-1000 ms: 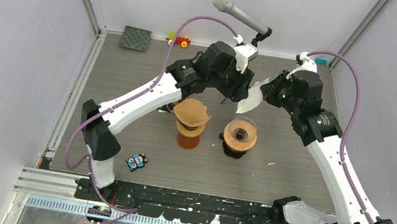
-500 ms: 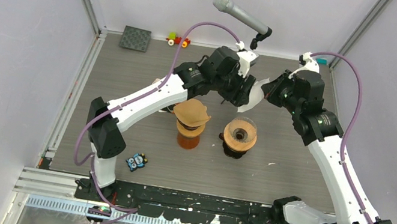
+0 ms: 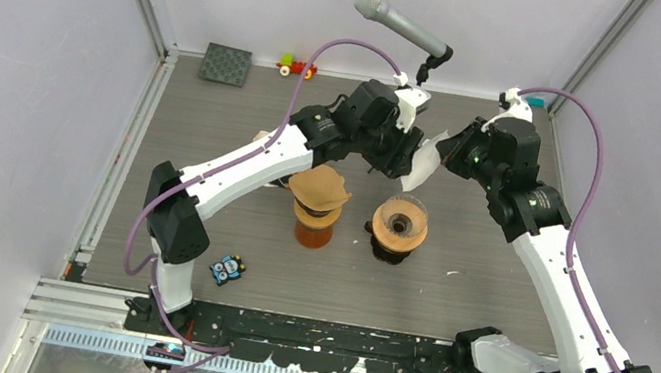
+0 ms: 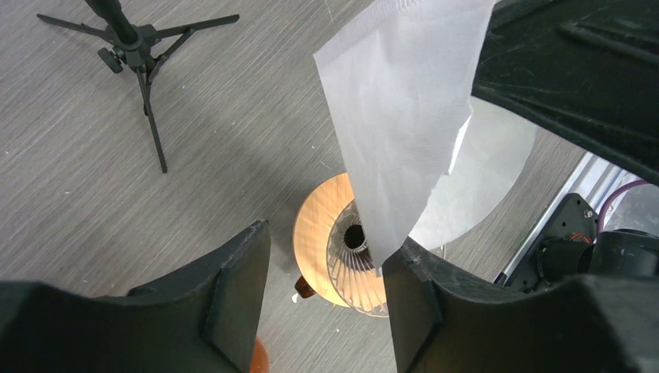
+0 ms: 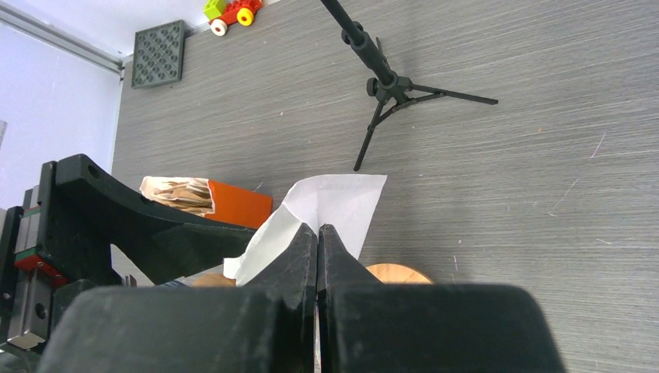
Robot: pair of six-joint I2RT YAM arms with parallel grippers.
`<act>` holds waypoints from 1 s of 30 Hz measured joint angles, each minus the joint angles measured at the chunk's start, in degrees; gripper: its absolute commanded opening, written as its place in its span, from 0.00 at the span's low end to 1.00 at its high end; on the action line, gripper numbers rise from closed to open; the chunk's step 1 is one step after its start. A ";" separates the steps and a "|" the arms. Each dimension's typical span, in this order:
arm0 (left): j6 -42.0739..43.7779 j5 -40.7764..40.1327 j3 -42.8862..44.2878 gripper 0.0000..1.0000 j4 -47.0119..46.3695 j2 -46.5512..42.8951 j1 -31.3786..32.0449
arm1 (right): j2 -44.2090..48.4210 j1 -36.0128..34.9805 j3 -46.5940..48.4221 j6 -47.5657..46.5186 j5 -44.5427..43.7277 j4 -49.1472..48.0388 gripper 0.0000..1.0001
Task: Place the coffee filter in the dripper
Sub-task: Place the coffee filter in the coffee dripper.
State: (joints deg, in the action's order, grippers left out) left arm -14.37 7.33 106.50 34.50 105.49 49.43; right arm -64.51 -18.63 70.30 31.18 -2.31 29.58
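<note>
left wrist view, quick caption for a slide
White paper filter dangling above the dripper, tripod stand on the table beyond.

One white filter (image 3: 422, 164); one dripper (image 3: 399, 226); one microphone (image 3: 399, 24); one toy car (image 3: 297, 66).

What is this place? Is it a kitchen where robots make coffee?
Probably a robot test lab, not a kitchen. Two arms are bolted to a table boxed in by plain walls, a microphone stands on a tripod, and the right gripper pinches a coffee filter near a dripper.
</note>
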 measured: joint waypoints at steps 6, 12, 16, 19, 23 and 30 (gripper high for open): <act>0.50 0.02 -1.46 0.60 -0.72 -0.09 0.04 | 0.00 0.28 -0.09 0.59 0.52 -0.15 0.00; 1.38 0.04 -1.68 0.63 -1.20 -0.42 0.07 | 0.00 0.81 -0.94 1.38 1.18 -0.83 0.00; 1.57 0.26 -1.68 0.65 -1.27 -1.03 0.07 | 0.00 1.14 -0.94 1.79 1.36 -0.90 0.00; 1.97 0.31 -1.68 0.65 -1.25 -1.75 0.07 | 0.00 1.22 -0.94 1.97 1.40 -0.92 0.00; 2.95 0.28 -1.68 0.67 -1.27 -2.97 0.07 | -0.15 1.44 -0.94 2.14 1.60 -0.96 0.00; 4.15 0.28 -1.68 0.70 -1.49 -3.85 0.07 | -1.46 2.21 -0.94 3.76 4.46 -1.29 0.00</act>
State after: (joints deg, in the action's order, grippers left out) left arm -10.22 7.62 104.81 33.01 101.65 49.50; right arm -65.98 -16.43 69.36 34.94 2.15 28.29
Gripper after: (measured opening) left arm 0.682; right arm 0.019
